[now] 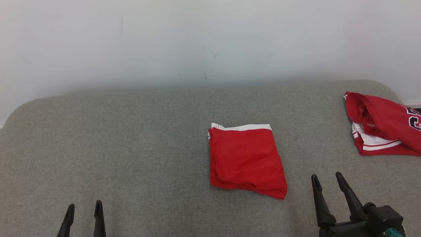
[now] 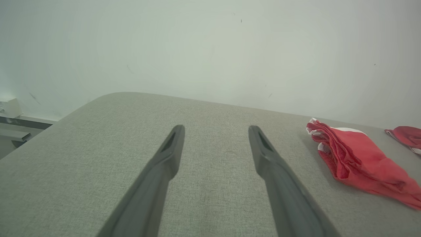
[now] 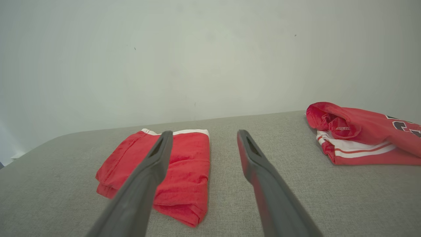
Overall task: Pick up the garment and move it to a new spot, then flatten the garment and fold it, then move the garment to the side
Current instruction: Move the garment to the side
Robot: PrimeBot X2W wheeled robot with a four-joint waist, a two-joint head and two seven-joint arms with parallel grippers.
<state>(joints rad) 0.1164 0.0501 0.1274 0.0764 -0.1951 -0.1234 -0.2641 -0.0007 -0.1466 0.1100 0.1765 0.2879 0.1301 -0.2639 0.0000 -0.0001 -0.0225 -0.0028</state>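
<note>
A red garment (image 1: pixel 246 159) with a white band along its far edge lies folded into a neat rectangle at the middle of the grey padded table (image 1: pixel 131 148). My right gripper (image 1: pixel 327 179) stands open just to its right, near the front edge, holding nothing. In the right wrist view the folded garment (image 3: pixel 184 171) lies left of and behind my spread fingers (image 3: pixel 256 164). My left gripper (image 1: pixel 85 208) is open at the lower left, far from the cloth. The left wrist view shows the folded garment (image 2: pixel 355 161) off to the right of its open fingers (image 2: pixel 171 148).
A second red jersey (image 1: pixel 384 125) with white stripes and dark numbers lies crumpled at the table's far right; it also appears as the jersey (image 3: pixel 365 138) at right in the right wrist view. A pale wall (image 1: pixel 197 39) backs the table. The table's left half is bare grey fabric.
</note>
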